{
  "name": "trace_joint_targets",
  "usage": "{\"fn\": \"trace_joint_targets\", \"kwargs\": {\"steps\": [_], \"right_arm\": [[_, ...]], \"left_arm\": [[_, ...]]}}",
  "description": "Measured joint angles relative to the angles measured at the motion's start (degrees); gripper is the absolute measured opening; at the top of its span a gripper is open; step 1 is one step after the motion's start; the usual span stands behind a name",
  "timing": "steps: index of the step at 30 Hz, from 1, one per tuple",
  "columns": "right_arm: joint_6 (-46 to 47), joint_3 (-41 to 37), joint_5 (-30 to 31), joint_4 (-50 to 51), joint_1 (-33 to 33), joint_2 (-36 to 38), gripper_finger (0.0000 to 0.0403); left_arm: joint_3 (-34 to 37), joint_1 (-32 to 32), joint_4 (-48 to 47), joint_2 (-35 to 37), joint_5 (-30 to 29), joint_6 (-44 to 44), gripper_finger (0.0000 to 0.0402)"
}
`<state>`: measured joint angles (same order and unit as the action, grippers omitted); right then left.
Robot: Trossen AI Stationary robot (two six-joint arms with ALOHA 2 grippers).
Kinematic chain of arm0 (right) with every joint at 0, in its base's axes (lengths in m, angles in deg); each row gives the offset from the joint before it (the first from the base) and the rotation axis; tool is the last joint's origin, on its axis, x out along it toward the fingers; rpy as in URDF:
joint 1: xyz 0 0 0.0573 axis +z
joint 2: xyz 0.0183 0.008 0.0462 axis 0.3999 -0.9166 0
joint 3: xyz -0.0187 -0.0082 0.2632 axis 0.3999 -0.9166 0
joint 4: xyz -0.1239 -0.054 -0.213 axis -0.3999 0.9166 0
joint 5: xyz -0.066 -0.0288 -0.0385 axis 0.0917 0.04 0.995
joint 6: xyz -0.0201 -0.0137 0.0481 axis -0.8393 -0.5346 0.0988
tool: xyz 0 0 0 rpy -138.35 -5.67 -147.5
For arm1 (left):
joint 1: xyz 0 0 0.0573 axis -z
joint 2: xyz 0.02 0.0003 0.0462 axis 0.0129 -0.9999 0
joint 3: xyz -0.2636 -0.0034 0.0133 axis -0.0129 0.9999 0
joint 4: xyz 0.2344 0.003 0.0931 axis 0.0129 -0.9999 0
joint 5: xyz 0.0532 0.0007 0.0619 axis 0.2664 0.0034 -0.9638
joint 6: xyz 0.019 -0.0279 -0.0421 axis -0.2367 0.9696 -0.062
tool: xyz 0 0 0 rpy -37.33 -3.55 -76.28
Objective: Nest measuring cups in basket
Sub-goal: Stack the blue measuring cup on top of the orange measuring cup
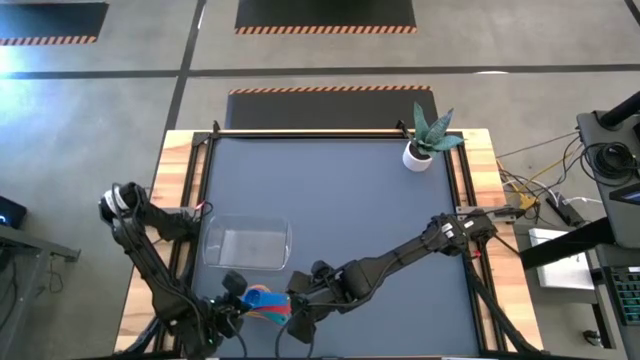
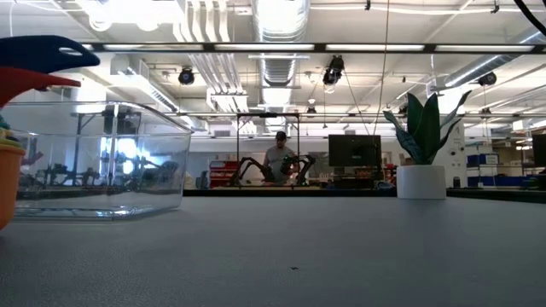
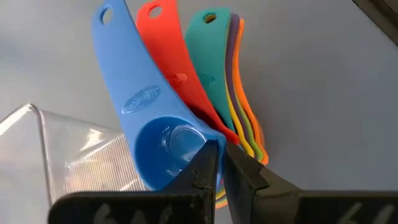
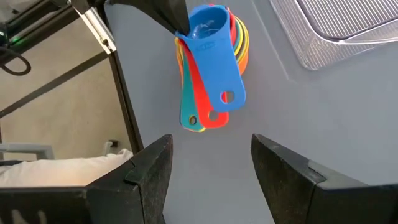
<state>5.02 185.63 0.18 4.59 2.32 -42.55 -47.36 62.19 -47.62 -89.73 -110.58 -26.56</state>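
The measuring cups [image 1: 264,301] sit nested in one stack near the table's near edge, the blue one [image 3: 163,146] on top. Their handles fan out: blue, red, cyan, then purple, yellow and orange edges. My left gripper [image 3: 221,149] is shut on the stack's rim. My right gripper [image 4: 211,162] is open, a short way to the stack's right, with the handles [image 4: 208,106] pointing toward it. The clear basket [image 1: 247,245] rests on its flat bottom just beyond the stack and holds nothing. My left gripper pinches the nested cups' walls at the rim [image 3: 214,138], on the side away from the handles. One finger [image 3: 205,168] is inside the blue cup and the other [image 3: 245,171] is outside the stack. The stack stays upright; whether it is clear of the table I cannot tell.
A white pot with a spiky green plant [image 1: 422,145] stands at the far right corner of the table. The dark mat [image 1: 350,210] between basket and plant is bare. Black side rails [image 1: 180,190] border the mat. A person [image 2: 278,158] sits far behind the table.
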Motion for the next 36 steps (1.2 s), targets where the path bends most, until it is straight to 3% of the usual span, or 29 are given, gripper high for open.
{"fn": "trace_joint_targets", "kwargs": {"steps": [7,15,23,27,31,36], "right_arm": [[0.03,0.00,0.08,-0.01,0.00,0.06,0.0205],[0.46,-0.01,0.06,0.01,0.00,0.06,0.0205],[-0.04,-0.02,0.92,0.02,0.00,0.06,0.0205],[-2.01,-0.87,6.51,-0.55,0.12,-0.06,0.0205],[-2.19,-1.53,7.03,-0.59,0.11,-1.35,0.0205],[0.81,-2.05,7.25,-1.32,-0.07,-3.50,0.0205]], "left_arm": [[-0.58,-0.02,-0.14,-0.90,0.52,0.22,0.0012],[-3.56,-0.04,-3.78,-0.77,3.53,0.38,0.0078],[-9.62,0.02,-14.29,-0.71,1.96,5.55,0.0137],[-10.35,0.31,-7.55,-1.10,2.13,5.53,0.0145],[-10.30,2.02,1.48,-2.96,3.12,3.08,0.0143],[-11.23,3.05,4.92,-7.98,2.29,5.28,0.0131]]}}
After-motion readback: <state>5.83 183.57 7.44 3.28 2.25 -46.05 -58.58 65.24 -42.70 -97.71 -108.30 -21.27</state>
